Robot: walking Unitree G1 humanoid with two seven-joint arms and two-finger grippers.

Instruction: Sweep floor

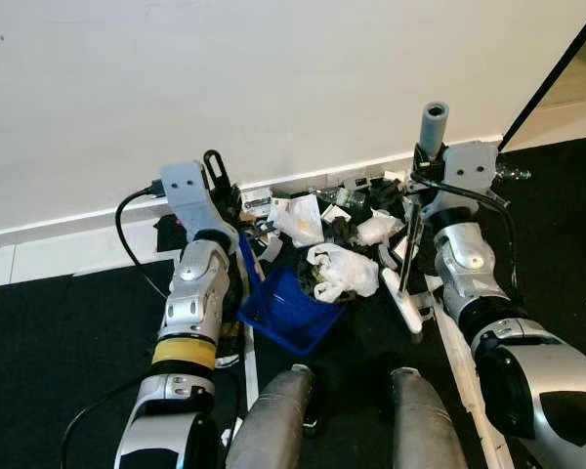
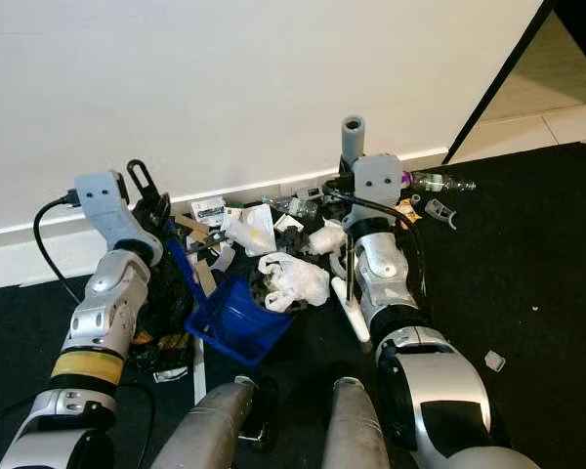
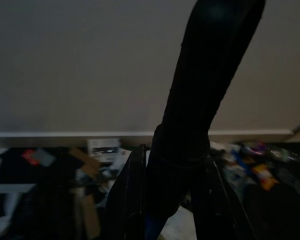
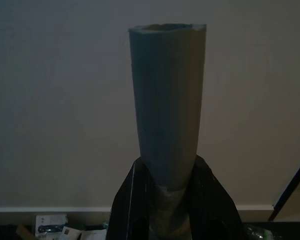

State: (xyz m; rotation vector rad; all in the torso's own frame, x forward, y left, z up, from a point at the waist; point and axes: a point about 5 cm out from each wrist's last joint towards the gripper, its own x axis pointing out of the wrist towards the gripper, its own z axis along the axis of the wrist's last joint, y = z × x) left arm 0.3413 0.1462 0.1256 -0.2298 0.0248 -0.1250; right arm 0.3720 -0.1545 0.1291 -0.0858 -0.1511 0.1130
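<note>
Broom handle (image 1: 435,125), a grey tube, stands upright in the right gripper (image 4: 171,200), whose two black fingers (image 4: 214,200) are clamped around it on either side; the tube end rises above the wrist housing close to the white wall (image 1: 273,78). Lower down, the thin broom shaft runs to a white broom head (image 1: 407,308) resting on the black floor mat (image 1: 68,332) at the right edge of the litter. Litter pile (image 1: 337,230) lies against the white baseboard (image 1: 59,230) between the two arms: crumpled white plastic bags (image 1: 344,269), paper scraps, cardboard pieces, small cartons and a clear plastic bottle (image 2: 439,182) just right of the right wrist. Blue dustpan (image 1: 291,311) sits tilted on the mat directly before the pile, its open side toward the bags, with one white bag touching its rim. The left gripper (image 3: 175,200) is closed on the black dustpan handle (image 3: 205,85), which extends upward past the fingers; in the head views this handle ends in a black loop (image 1: 215,168) above the left wrist. A small white fragment (image 2: 494,361) lies apart on the mat to the right of the right arm.
</note>
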